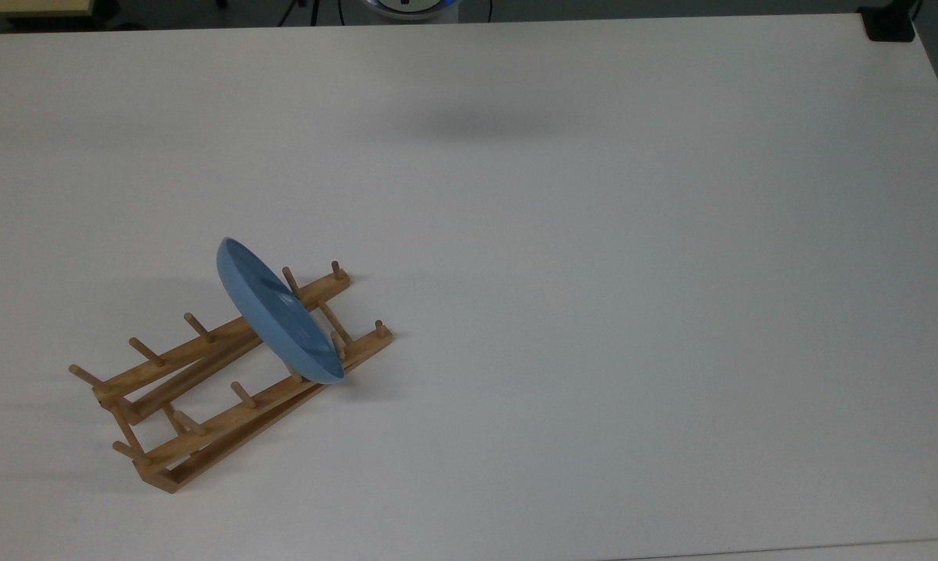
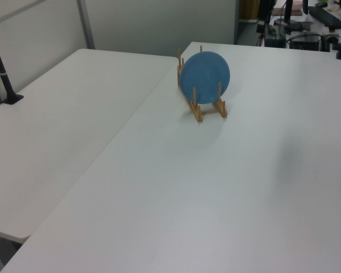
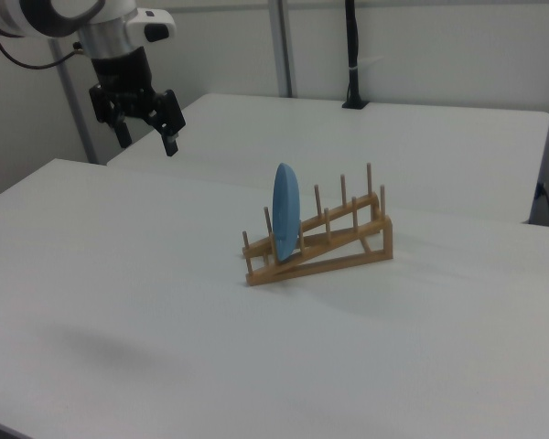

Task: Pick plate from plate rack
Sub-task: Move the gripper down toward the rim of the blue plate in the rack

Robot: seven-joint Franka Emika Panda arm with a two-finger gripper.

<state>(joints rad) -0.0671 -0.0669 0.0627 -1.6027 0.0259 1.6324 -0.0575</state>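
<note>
The plate is a round, shallow, glossy light-blue dish with a raised rim, plain on both faces. It stands on edge, nearly upright, in the plate rack, slotted between pegs close to the rack's lower end. In the left view its flat round face is turned to the camera; in the right view it appears edge-on as a narrow blue ellipse.

The rack is light-brown wood, two long rails with rows of short upright pegs, sloping upward toward the right view's right. It sits on a white table.

The gripper hangs in the air well apart from the plate, at the right view's upper left, fingers spread and holding nothing.
</note>
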